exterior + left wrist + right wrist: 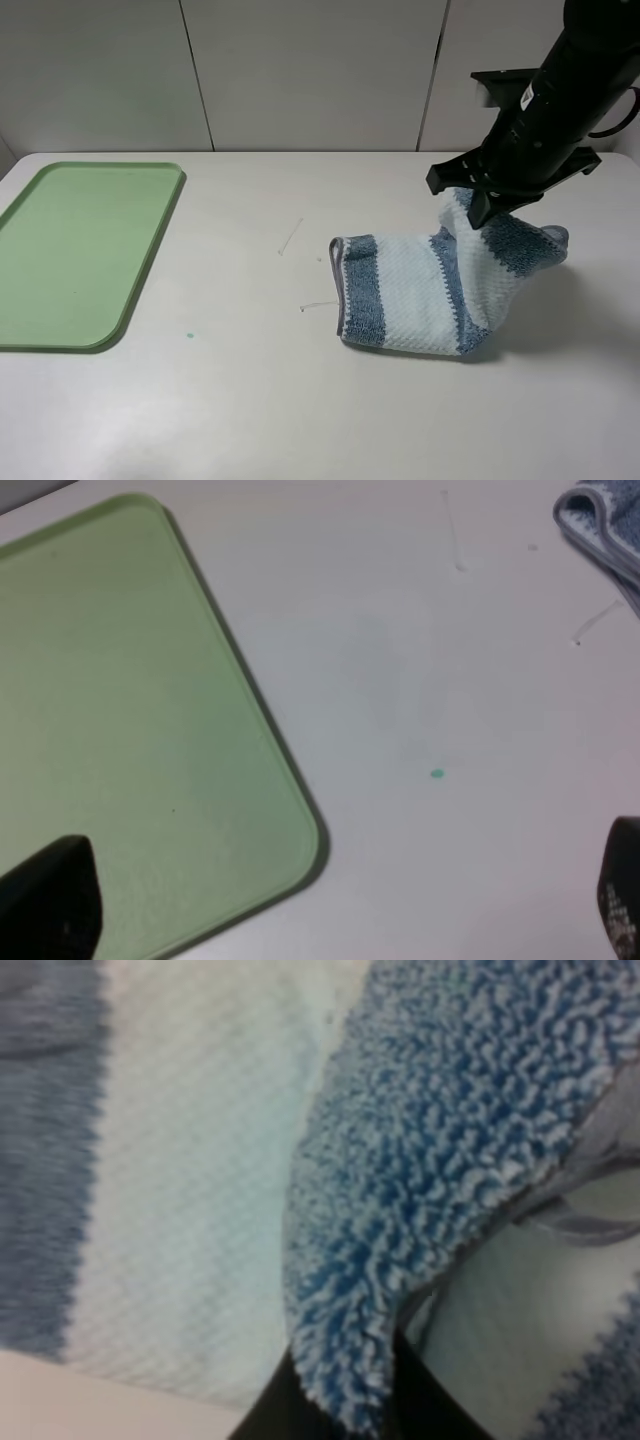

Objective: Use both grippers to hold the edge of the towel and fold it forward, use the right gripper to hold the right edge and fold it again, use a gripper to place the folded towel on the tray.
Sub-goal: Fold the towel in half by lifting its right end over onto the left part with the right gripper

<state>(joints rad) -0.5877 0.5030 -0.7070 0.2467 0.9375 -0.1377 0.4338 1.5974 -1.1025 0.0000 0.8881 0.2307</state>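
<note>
The right hand (482,212) is pinched tight on a blue fold at the right side of the towel (420,290), holding it raised (the rest lies on the tabletop (250,400)). The left hand (335,900) gapes wide, empty, above the tray (120,680) corner.

White table (300,400) with a small green speck (188,336), pale panelled wall (300,70) behind.

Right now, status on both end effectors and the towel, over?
Right end effector shut on towel, right edge raised. Left end effector open, empty, near tray corner. Only stray threads between towel and tray.
</note>
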